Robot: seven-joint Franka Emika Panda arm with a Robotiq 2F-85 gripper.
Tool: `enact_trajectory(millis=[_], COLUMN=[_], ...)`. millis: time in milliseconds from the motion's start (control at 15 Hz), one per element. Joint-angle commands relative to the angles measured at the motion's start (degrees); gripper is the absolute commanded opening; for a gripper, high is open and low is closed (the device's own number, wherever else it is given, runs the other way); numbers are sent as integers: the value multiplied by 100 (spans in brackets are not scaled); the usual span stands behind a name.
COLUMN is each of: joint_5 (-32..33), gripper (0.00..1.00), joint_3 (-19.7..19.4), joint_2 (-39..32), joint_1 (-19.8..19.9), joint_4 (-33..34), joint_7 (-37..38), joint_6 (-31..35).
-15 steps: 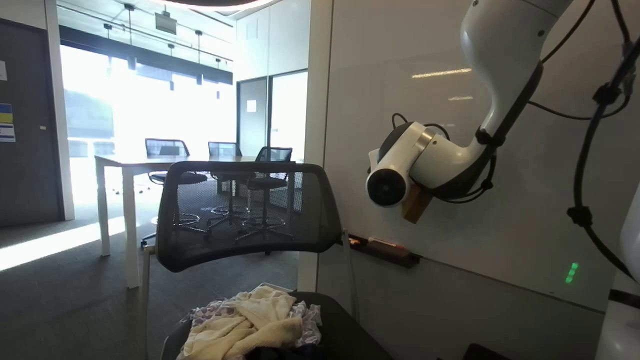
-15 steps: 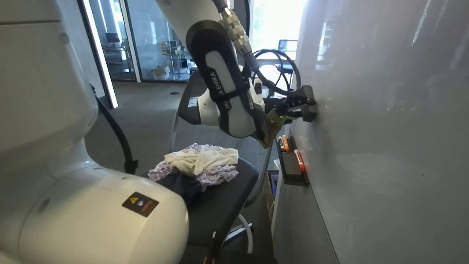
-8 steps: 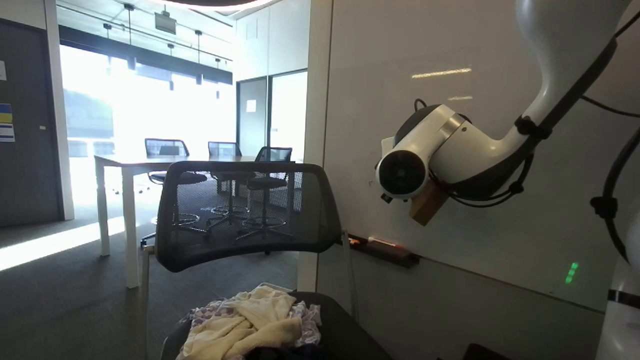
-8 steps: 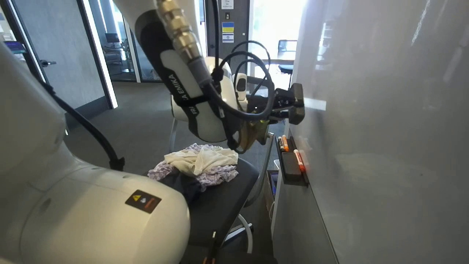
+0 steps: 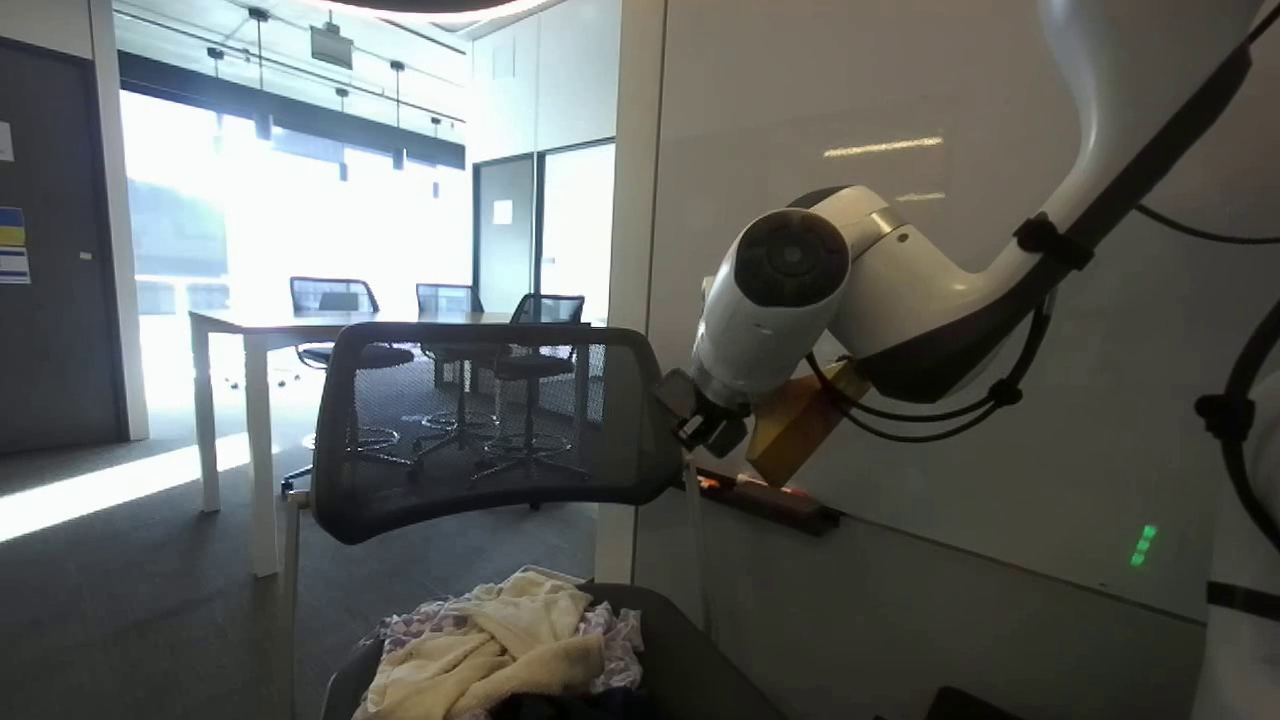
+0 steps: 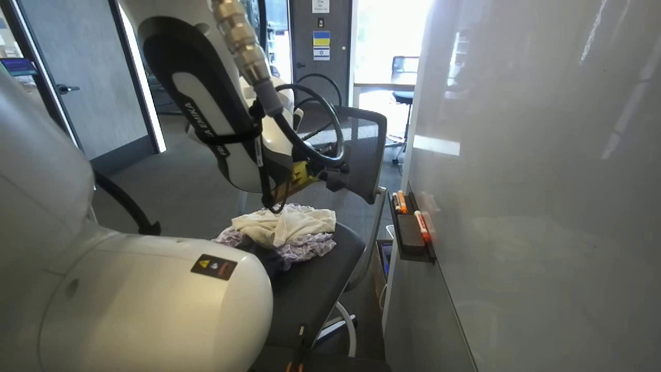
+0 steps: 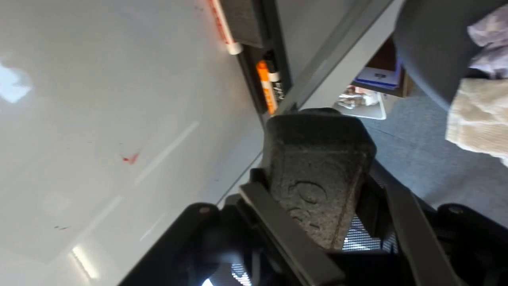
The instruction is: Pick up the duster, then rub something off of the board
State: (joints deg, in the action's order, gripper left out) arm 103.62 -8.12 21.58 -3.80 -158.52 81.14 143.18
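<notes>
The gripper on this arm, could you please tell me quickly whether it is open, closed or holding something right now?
Gripper: closed, holding the duster, clear of the board.

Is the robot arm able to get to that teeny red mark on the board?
Probably yes: the arm has the duster in its jaws, apart from the board, and nothing visible blocks the way to the red mark.

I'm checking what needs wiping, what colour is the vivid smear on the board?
Red; the smear shows best in the wrist view.
</notes>
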Motion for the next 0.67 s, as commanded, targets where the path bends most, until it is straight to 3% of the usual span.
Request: enact_trajectory(millis=[0, 200, 400, 600], joint_5=[-240, -758, -1672, -2532], gripper=[32, 32, 32, 32], joint_3=[-272, -673, -936, -1139], joint_2=[-114, -347, -592, -641], joint_1=[44, 227, 390, 301], joint_4=[-8, -20, -28, -25], joint_7=[-278, -956, -1905, -2746], joint_6=[1208, 2185, 2122, 2015])
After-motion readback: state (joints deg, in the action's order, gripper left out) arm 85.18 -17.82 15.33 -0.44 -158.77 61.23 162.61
